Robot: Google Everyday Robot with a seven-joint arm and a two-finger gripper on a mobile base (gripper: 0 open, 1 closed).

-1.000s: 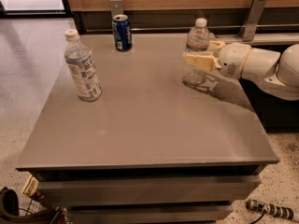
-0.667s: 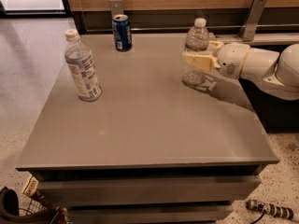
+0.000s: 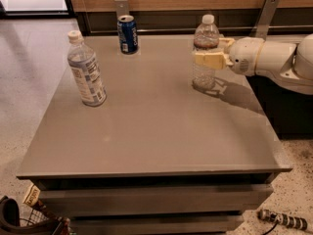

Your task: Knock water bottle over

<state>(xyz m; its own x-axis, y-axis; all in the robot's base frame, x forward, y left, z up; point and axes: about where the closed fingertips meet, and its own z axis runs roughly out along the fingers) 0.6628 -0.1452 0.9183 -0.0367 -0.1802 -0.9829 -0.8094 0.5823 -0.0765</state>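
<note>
The water bottle [image 3: 206, 38] is clear and ribbed with a white cap. It stands upright on the grey table [image 3: 146, 131] at the back right. My gripper [image 3: 209, 58] reaches in from the right on a white arm [image 3: 274, 58]. It is at the bottle's mid height, and its cream-coloured tip lies across the front of the bottle. The bottle's base rests on the table top.
A bluish-grey bottle with a large white label [image 3: 86, 70] stands at the left of the table. A blue soda can [image 3: 127, 34] stands at the back edge. A wooden wall panel runs behind the table. A basket [image 3: 29, 219] sits on the floor at the lower left.
</note>
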